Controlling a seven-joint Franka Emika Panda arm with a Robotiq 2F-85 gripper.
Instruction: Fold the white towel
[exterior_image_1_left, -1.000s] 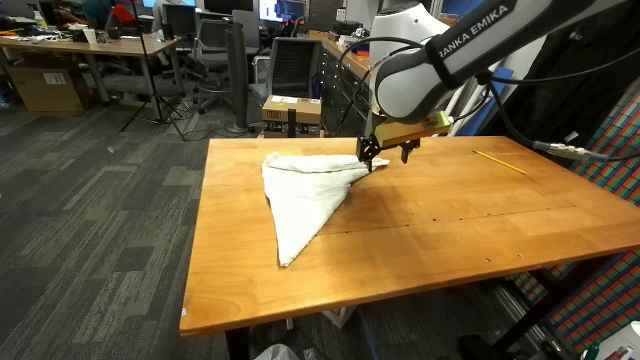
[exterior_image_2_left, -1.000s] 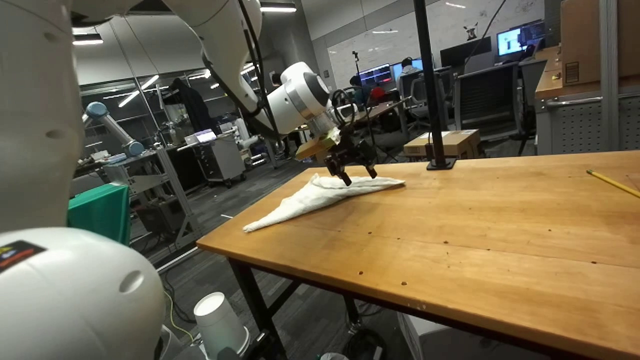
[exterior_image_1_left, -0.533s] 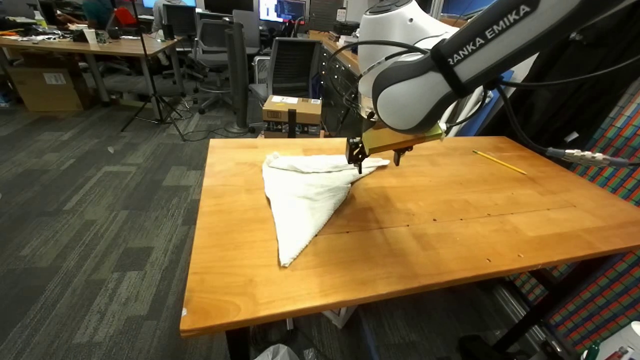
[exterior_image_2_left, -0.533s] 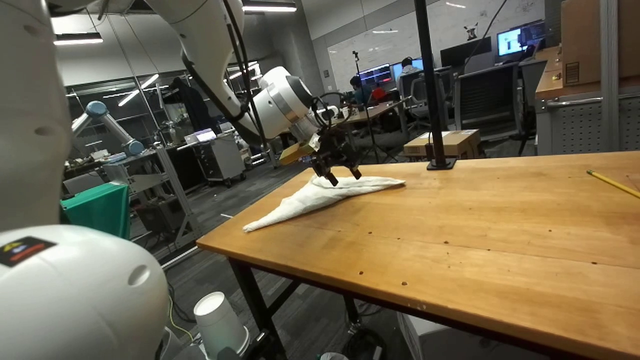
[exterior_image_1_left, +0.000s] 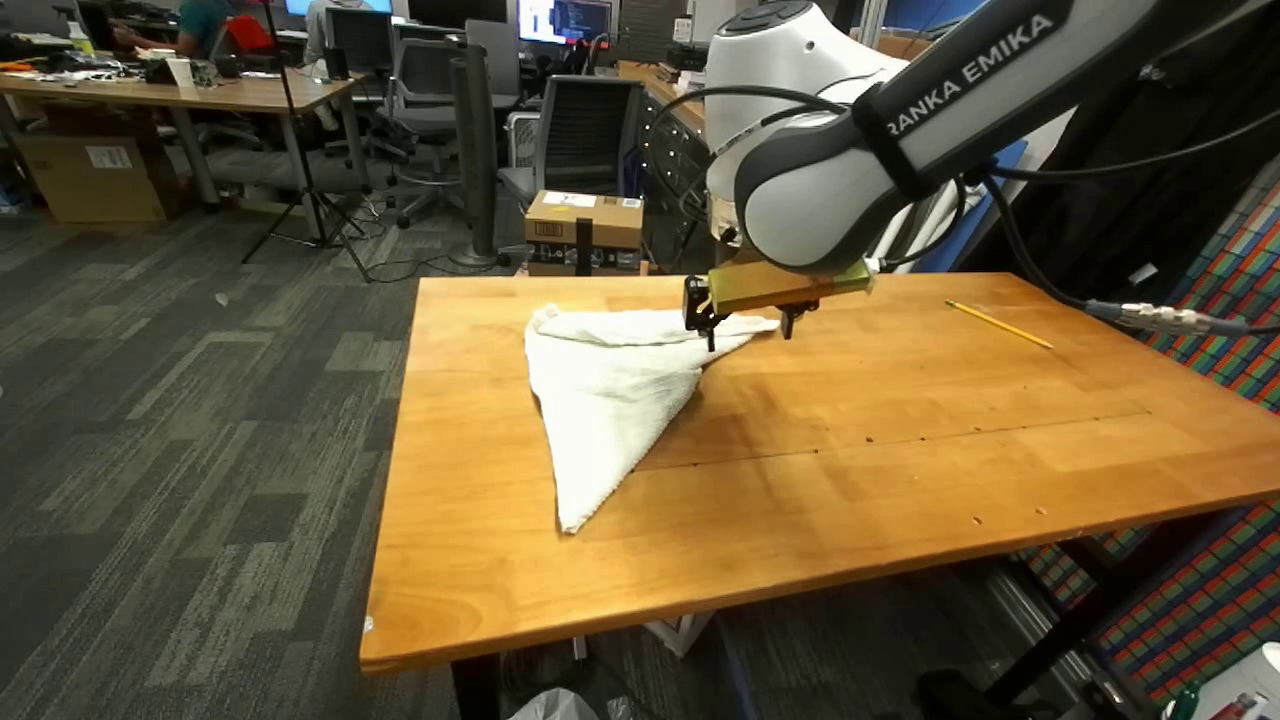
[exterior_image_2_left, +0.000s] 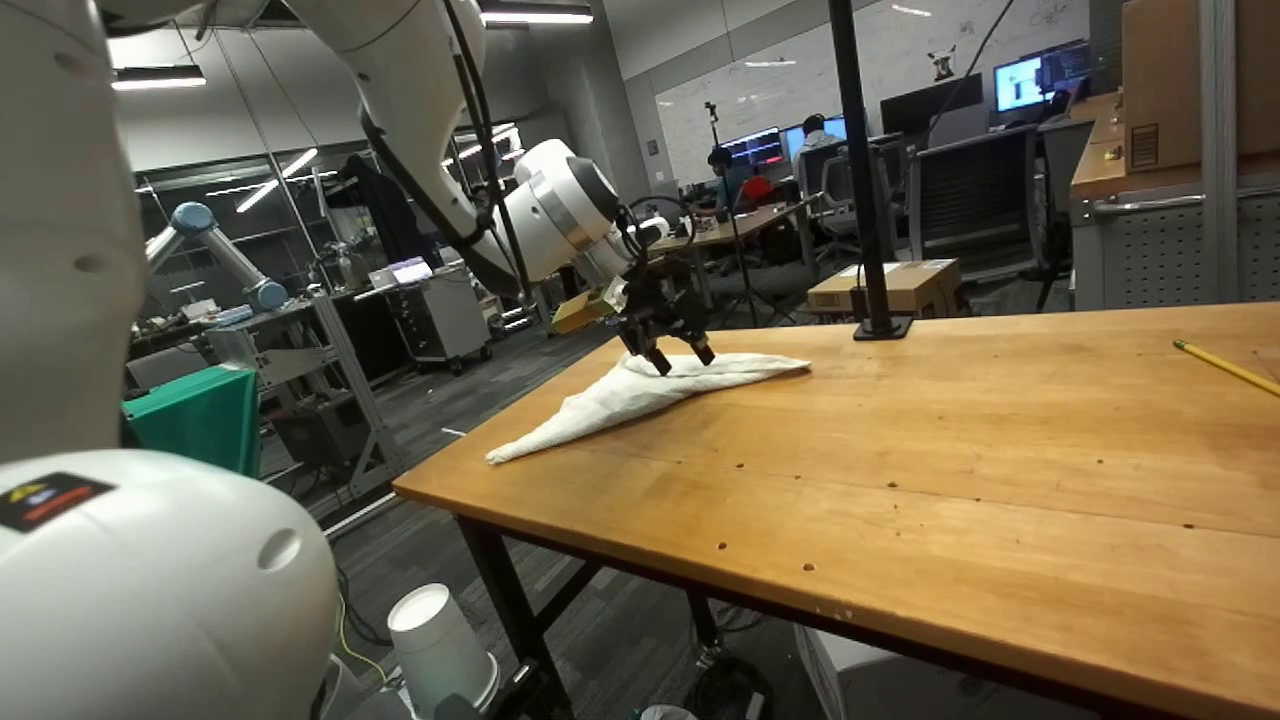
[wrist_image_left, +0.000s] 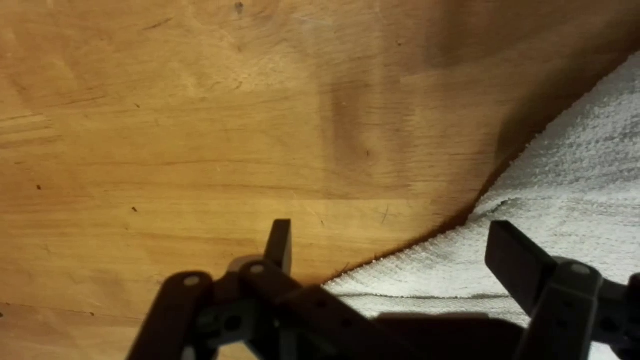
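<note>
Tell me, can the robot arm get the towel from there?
Probably yes: the gripper hangs open by the edge of the towel, and I see nothing in between. It may need to come lower first.

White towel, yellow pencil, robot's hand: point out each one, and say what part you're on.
White towel (exterior_image_1_left: 615, 390): an exterior view, middle of the cloth.
Yellow pencil (exterior_image_1_left: 1000, 324): an exterior view, mid-shaft.
Hand (wrist_image_left: 389, 224): wrist view, midway between its parted fingertips.

The towel (exterior_image_1_left: 615, 390) lies on the table (exterior_image_1_left: 850, 490), left of the pencil (exterior_image_1_left: 1000, 324).
</note>
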